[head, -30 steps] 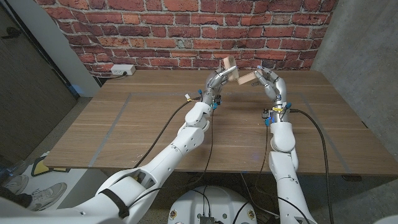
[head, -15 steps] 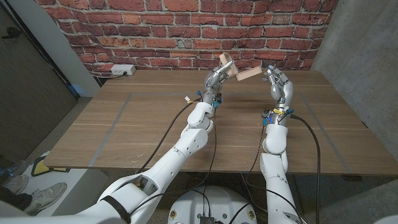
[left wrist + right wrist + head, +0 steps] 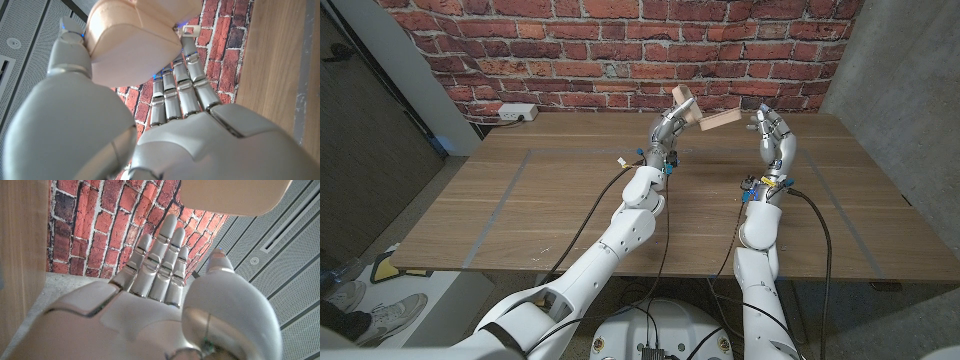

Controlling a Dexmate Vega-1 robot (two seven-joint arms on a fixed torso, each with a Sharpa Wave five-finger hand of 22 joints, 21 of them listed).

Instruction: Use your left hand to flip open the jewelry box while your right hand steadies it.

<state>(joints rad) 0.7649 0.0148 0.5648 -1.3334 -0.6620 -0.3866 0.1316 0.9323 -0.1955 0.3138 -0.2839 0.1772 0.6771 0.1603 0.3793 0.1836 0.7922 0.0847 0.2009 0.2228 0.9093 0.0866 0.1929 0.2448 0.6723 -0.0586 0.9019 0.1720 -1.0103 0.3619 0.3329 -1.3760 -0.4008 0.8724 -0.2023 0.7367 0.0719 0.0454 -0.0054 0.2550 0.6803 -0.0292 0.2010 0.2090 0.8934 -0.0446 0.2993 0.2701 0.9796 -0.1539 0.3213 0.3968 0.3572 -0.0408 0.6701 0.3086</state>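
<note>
The left hand (image 3: 668, 128) grips the open jewelry box (image 3: 703, 114) aloft; the right hand (image 3: 773, 140), fingers spread and empty, hovers just beside it. Steadying calls for the right hand closing on the base.

**Right hand off the box**

The right hand (image 3: 773, 140) now stands apart from the jewelry box (image 3: 704, 116), fingers spread and upright, where a second ago it cupped the box's right end. The box itself sits tilted higher than before, its lid end raised in the left hand (image 3: 666, 128), which grips it alone.
</note>
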